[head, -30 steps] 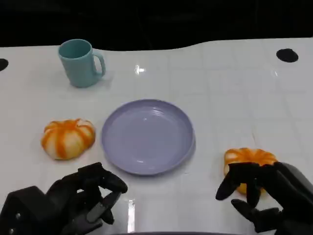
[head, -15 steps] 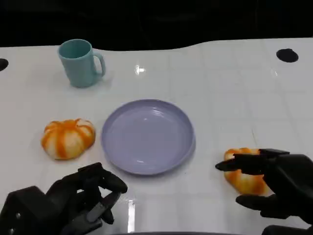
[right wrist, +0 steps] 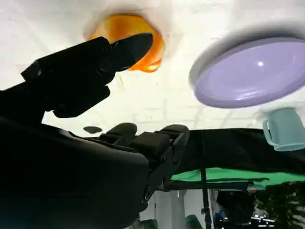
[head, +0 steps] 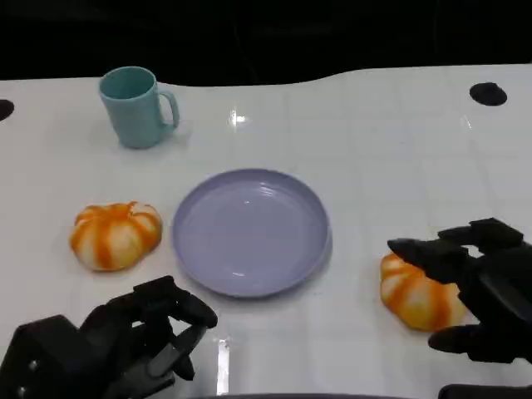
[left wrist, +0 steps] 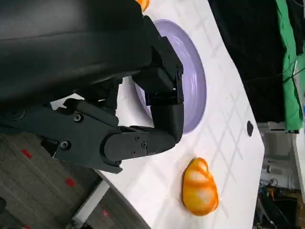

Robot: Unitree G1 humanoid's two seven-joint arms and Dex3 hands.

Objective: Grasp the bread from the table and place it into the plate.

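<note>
Bread (head: 416, 295) lies on white table (head: 374, 150).

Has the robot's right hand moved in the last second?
Yes. The right hand has drawn back off the bread, away from the plate.

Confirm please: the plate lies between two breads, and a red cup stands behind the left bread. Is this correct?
Not quite: the cup is teal, not red, as the head view shows. The rest holds: the plate lies between the left bread and the right bread.
</note>
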